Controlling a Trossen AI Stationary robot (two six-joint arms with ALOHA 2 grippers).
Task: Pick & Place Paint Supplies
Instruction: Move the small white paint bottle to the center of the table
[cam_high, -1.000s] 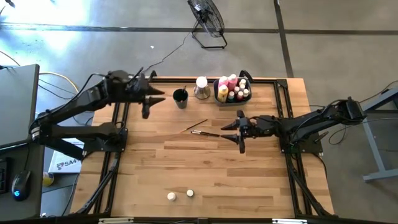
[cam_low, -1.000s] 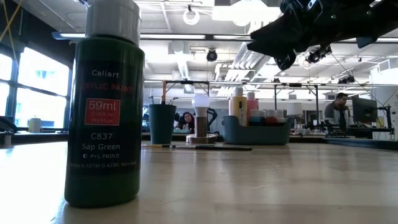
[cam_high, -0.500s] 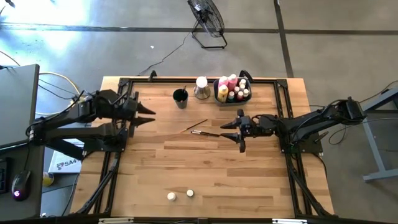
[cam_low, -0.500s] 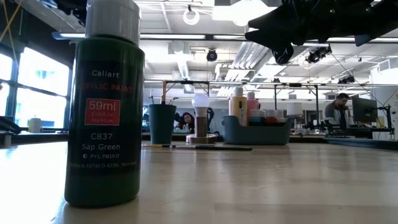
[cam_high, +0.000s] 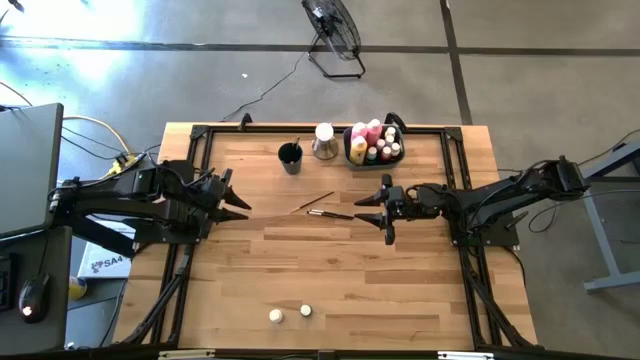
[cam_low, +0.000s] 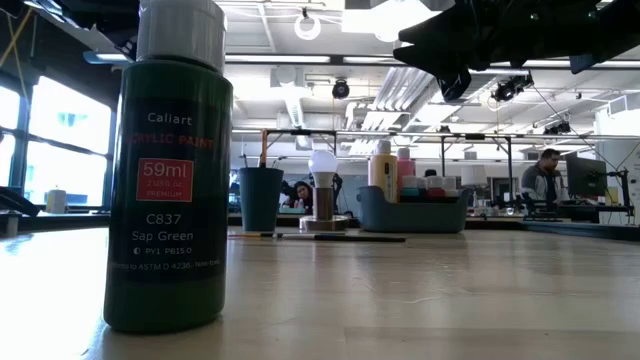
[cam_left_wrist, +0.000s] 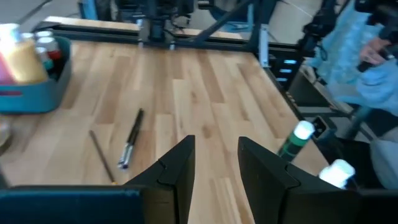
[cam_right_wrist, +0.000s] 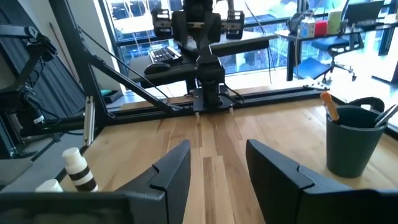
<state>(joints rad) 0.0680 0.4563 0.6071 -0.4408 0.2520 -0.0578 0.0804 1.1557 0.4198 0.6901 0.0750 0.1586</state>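
Wooden planks form the table (cam_high: 330, 270), framed by black rails and standing on a grey concrete floor. From above, the left tool (cam_high: 238, 200) hangs over the table's left edge, its fingers slightly spread and holding nothing. The right tool (cam_high: 367, 211) hovers right of centre, fingers parted and empty, just right of two thin brushes (cam_high: 322, 207) that lie apart, long axes running left to right. At the far edge stand a dark cup (cam_high: 290, 157), a white-topped lamp (cam_high: 324, 140) and a grey-blue bin (cam_high: 374, 146) packed with upright bottles. Two small white pots (cam_high: 289, 313) sit near the front edge, with wide bare wood around them.

Level with the table top, a dark green paint bottle (cam_low: 172, 170) stands upright close by; its label reads "Caliart", "59ml", "C837", "Sap Green". Cup, lamp and bin stand far behind it.

Past the left wrist's fingers, the brushes (cam_left_wrist: 127, 144) lie on the planks, and a white-capped green bottle (cam_left_wrist: 295, 139) stands at the table's edge.

Past the right wrist's fingers, the cup (cam_right_wrist: 352, 140) stands upright.
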